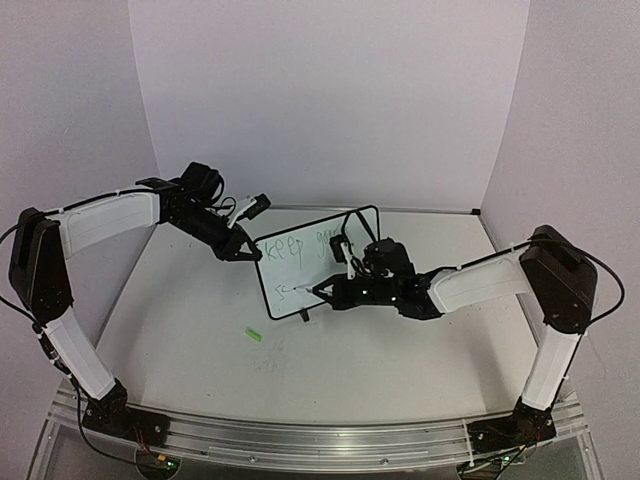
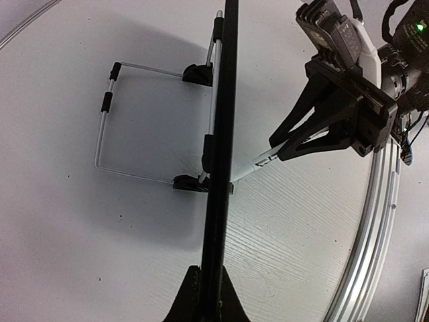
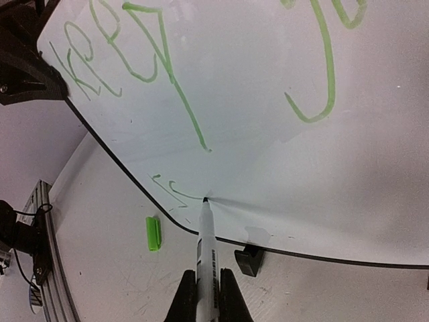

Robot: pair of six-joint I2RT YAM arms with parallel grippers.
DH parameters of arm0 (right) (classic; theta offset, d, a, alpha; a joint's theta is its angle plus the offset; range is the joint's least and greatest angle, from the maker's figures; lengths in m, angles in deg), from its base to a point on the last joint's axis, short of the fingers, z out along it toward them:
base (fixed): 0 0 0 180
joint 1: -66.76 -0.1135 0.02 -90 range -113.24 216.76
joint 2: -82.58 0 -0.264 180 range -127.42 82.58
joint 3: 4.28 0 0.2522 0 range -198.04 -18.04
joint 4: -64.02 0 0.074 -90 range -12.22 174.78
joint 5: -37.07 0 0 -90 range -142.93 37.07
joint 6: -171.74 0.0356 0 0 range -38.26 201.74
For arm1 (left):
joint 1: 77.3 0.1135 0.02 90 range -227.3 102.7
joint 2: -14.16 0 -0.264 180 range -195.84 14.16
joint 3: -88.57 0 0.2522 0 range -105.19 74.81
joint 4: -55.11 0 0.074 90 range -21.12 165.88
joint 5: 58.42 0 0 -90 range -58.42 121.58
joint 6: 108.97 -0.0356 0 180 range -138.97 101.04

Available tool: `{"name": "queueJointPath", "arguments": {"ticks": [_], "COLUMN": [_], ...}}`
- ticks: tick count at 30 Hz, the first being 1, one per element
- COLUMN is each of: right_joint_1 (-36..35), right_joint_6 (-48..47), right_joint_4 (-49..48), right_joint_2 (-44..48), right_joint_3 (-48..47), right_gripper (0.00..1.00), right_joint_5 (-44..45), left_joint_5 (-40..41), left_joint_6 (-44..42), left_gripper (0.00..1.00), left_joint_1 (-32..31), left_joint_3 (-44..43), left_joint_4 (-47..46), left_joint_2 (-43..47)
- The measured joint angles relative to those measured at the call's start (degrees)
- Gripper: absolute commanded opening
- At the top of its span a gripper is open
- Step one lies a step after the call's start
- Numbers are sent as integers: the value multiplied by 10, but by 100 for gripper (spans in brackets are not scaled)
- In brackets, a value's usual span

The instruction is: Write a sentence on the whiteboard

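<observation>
1. At left: left gripper [image 1: 248, 254], clamped on the left edge of the whiteboard [image 1: 300, 268]. In the left wrist view, fingers [image 2: 191, 295] pinched on either side of the black frame, seen edge-on.
2. Near and just left of the board: green cap [image 1: 254, 335], lying flat on the table [image 1: 170, 340], apart from everything else.
3. At mid-table: whiteboard standing tilted on small black feet [image 3: 248, 260], propped from behind by a wire stand [image 2: 107, 114].
4. On the board's face: the sentence [image 1: 290, 248] in thin green strokes, upper line starting "keep", its right part hidden behind the right arm. Lower down, only a first letter and a curved stroke [image 3: 167, 191] of a second line.
5. At the board's lower left area: marker pen [image 3: 206, 245], tip touching the white surface right beside that stroke.
6. At right: right gripper [image 1: 323, 291], closed around the marker pen's barrel, reaching in from the right side.
</observation>
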Motion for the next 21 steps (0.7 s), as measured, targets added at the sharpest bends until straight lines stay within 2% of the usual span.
{"name": "queueJointPath", "arguments": {"ticks": [12,21], "right_joint_1": [3,3], "right_joint_6": [-4,0], "right_joint_4": [-11,-17], "right_joint_2": [9,9], "right_joint_3": [0,-17], "right_gripper": [0,0], "right_joint_5": [-57,-48], "left_joint_5": [0,0], "left_joint_6": [0,0], "left_gripper": [0,0], "left_joint_1": [0,0], "left_joint_3": [0,0], "left_joint_4": [0,0], "left_joint_2": [0,0]}}
